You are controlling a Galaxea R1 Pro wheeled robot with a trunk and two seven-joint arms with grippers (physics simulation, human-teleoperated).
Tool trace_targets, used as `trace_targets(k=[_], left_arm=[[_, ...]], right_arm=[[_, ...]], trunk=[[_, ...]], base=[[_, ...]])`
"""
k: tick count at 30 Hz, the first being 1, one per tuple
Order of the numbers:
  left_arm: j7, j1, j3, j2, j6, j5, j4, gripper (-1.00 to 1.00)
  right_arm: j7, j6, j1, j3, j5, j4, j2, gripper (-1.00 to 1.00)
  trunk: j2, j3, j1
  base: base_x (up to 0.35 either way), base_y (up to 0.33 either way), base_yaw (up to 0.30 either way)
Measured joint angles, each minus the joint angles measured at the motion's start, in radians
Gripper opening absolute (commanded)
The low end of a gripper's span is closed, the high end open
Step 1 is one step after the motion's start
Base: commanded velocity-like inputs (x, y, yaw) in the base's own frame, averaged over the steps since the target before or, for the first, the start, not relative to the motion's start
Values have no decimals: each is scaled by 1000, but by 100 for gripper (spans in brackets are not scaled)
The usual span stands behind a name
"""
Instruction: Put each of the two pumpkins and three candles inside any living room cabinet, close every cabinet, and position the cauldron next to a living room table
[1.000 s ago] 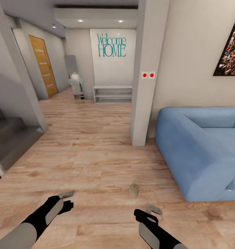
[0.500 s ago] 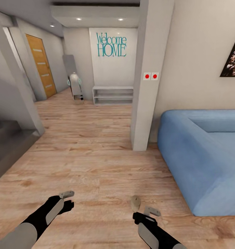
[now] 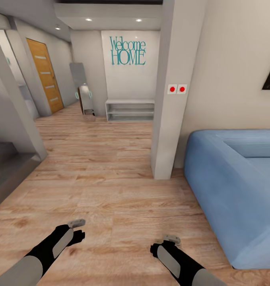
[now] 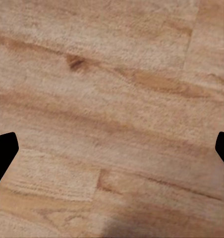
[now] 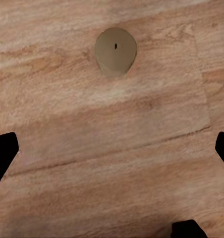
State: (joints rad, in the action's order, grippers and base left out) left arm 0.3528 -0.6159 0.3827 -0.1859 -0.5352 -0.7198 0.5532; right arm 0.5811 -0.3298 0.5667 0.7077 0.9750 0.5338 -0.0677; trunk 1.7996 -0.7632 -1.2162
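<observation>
Head view: a floor (image 3: 111, 190) of pale wood-grain planks with darker knots runs back to a white wall bearing teal "Welcome HOME" lettering (image 3: 127, 51). A square grey pillar (image 3: 172, 91) stands mid-room and serves as the reference here; two round red buttons (image 3: 177, 89) sit on a white plate on its face. Just right of the pillar lies a blue sofa (image 3: 234, 186) with rounded, matte, fabric-like arms. Beyond the pillar, against the lettered wall, is a low white open shelf unit (image 3: 129, 109). Far left of the pillar is an orange panelled door (image 3: 45, 75); grey steps (image 3: 7, 167) lie at the left edge. The left gripper (image 3: 76, 230) and right gripper (image 3: 168, 243), black with grey tips, hang low over the floor in front of the pillar, the left one to its left, the right one roughly in line with it.

Left wrist view: smooth plank floor with one dark knot; the two black fingertips (image 4: 3, 153) sit at opposite edges, spread wide, grasping nothing and touching nothing.

Right wrist view: one candle (image 5: 115, 51), a stubby tan cylinder with a flat top and a tiny dark wick mark, stands upright on the floor, ahead of the fingers and apart from them. The black fingertips (image 5: 4, 153) are spread wide and empty.
</observation>
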Motion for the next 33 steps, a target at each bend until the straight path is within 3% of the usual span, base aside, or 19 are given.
trace_targets(k=[21, 33], left_arm=[[0, 0, 0, 2, 0, -1, 3, 100], [2, 0, -3, 0, -7, -7, 37, 100]], right_arm=[[-14, -1, 13, 1, 1, -11, -12, 100], [-16, 8, 13, 2, 4, -11, -11, 100]], trunk=[[0, 0, 0], [0, 0, -1]], base=[[301, 0, 0], [65, 0, 0]])
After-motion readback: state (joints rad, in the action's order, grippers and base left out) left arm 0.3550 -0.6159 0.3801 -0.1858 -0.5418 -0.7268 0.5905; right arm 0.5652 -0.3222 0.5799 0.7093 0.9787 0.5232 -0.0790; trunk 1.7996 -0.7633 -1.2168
